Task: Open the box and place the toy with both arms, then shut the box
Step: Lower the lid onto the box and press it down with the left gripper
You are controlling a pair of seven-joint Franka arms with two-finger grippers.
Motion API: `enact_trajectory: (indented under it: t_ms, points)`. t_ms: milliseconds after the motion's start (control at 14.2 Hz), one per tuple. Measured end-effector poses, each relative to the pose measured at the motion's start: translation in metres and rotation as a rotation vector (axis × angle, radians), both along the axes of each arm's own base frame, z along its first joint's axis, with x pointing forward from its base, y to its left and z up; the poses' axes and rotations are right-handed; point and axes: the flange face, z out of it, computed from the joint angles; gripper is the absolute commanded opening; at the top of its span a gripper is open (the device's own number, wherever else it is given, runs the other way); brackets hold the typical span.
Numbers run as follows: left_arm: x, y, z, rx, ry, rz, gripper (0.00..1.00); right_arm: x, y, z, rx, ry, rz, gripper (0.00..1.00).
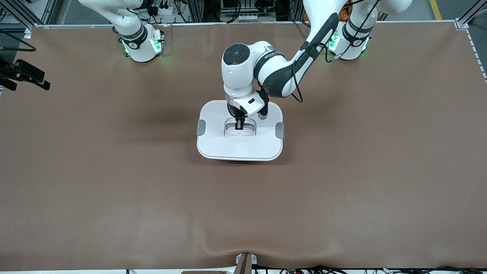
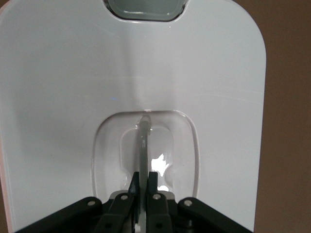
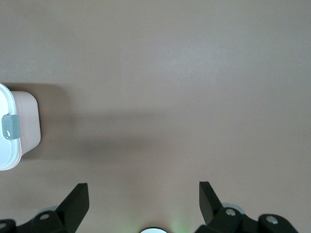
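Observation:
The box (image 1: 228, 146) stands in the middle of the table with its white lid on, a grey clip (image 1: 201, 127) on each short side. My left gripper (image 1: 239, 127) reaches down into the lid's recessed clear handle (image 1: 247, 133). In the left wrist view the left gripper (image 2: 143, 175) is shut on the thin handle bar (image 2: 144, 141). My right gripper (image 3: 143, 194) is open and empty above bare table; a corner of the box (image 3: 26, 131) and one clip (image 3: 9, 127) show in its wrist view. The right arm waits, its hand at the left edge of the front view. The toy is out of view.
A brown mat (image 1: 114, 190) covers the table. My black right gripper (image 1: 23, 74) sticks in at the right arm's end. A small fixture (image 1: 245, 262) sits at the table edge nearest the front camera.

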Motion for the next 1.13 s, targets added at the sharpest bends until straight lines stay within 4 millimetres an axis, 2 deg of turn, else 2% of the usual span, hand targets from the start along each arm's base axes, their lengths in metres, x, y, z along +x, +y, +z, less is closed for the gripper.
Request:
enact_trajectory:
  t_ms: [493, 564, 705, 775, 846, 916, 1128]
  points:
    - [-0.0019, -0.0016, 0.0000, 0.000, 0.000, -0.002, 0.00, 0.0034, 0.0002, 0.0045, -0.002, -0.012, 0.001, 1.00]
    - [-0.0032, -0.0027, 0.0000, -0.001, 0.000, 0.003, 0.05, 0.0036, 0.0002, 0.0044, -0.002, -0.012, 0.001, 1.00]
    - [-0.0045, -0.0037, -0.0001, 0.002, -0.004, 0.003, 0.40, 0.0038, 0.0002, 0.0043, -0.002, -0.012, 0.001, 1.00]
    - [-0.0049, -0.0040, -0.0002, 0.002, -0.004, 0.002, 0.67, 0.0038, 0.0002, 0.0043, -0.002, -0.012, 0.001, 1.00]
    - [-0.0052, -0.0042, -0.0003, 0.002, -0.004, 0.002, 0.87, 0.0038, 0.0003, 0.0041, -0.002, -0.011, 0.001, 1.00]
    - [-0.0051, -0.0041, -0.0003, 0.002, -0.004, 0.003, 1.00, 0.0040, 0.0008, 0.0038, -0.001, -0.010, 0.002, 1.00]
    - [-0.0051, -0.0042, -0.0002, 0.002, -0.004, 0.003, 1.00, 0.0053, 0.0052, 0.0018, -0.001, -0.005, 0.010, 1.00]
